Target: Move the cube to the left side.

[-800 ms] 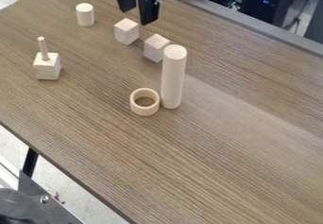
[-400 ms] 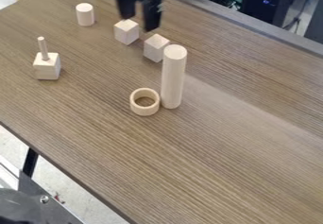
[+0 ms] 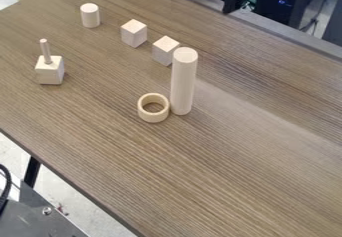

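Down-left in view from the wide-apart jaws, untouched by them, two pale cubes (image 3: 133,34).

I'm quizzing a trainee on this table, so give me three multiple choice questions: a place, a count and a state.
1. Where's the ring? A: beside the tall cylinder; B: around it; C: on a cube.
2. How many cubes carry a peg? A: none; B: one; C: three.
3. What does the pincer hold? A: a cube; B: the ring; C: nothing.

1 A, it sits by the cylinder's foot. 2 B, only the leftmost cube has one. 3 C, its fingers are apart, empty.
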Tool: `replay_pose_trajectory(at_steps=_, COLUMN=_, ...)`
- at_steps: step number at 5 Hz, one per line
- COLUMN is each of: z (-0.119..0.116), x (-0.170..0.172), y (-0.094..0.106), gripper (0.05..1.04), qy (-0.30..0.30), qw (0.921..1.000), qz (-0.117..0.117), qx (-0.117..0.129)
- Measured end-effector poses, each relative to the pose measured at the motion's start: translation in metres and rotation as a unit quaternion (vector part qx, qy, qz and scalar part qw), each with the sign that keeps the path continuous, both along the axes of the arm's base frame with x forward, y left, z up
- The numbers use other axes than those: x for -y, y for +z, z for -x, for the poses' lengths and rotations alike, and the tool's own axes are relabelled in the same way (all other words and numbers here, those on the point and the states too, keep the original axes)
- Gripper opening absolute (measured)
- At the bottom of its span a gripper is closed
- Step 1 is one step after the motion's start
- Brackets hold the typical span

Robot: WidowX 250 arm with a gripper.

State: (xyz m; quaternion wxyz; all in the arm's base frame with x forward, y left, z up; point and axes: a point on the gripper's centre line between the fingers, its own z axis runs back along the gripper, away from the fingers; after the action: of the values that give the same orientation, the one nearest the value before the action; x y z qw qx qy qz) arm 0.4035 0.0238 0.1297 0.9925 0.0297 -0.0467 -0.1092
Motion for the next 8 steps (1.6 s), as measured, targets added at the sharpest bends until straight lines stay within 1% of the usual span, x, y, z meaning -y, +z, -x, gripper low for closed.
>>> replay_pose_trajectory(at_steps=1, z=-0.006, x=0.025, y=-0.009, gripper=0.999, qy=0.004, qw=0.9994, qz=-0.006, qx=-0.034)
replay_pose_trajectory(at_steps=2, z=0.011, x=0.036, y=-0.046, gripper=0.999, qy=0.001, qw=0.9976, qz=0.005, qx=-0.069)
replay_pose_trajectory(at_steps=3, z=0.026, x=0.036, y=-0.07, gripper=0.999, qy=0.009, qw=0.9965, qz=0.004, qx=-0.083)
replay_pose_trajectory(at_steps=4, z=0.038, x=0.032, y=-0.086, gripper=0.999, qy=0.017, qw=0.9954, qz=-0.01, qx=-0.093)
replay_pose_trajectory(at_steps=5, z=0.038, x=0.032, y=-0.09, gripper=0.999, qy=0.023, qw=0.9958, qz=-0.013, qx=-0.087)
replay_pose_trajectory(at_steps=6, z=0.035, x=0.032, y=-0.087, gripper=0.999, qy=0.026, qw=0.996, qz=-0.013, qx=-0.084)
replay_pose_trajectory(at_steps=7, z=0.03, x=0.03, y=-0.095, gripper=0.999, qy=0.03, qw=0.9953, qz=-0.008, qx=-0.091)
replay_pose_trajectory(at_steps=8, z=0.023, x=0.024, y=-0.096, gripper=0.999, qy=0.043, qw=0.9951, qz=-0.003, qx=-0.089)
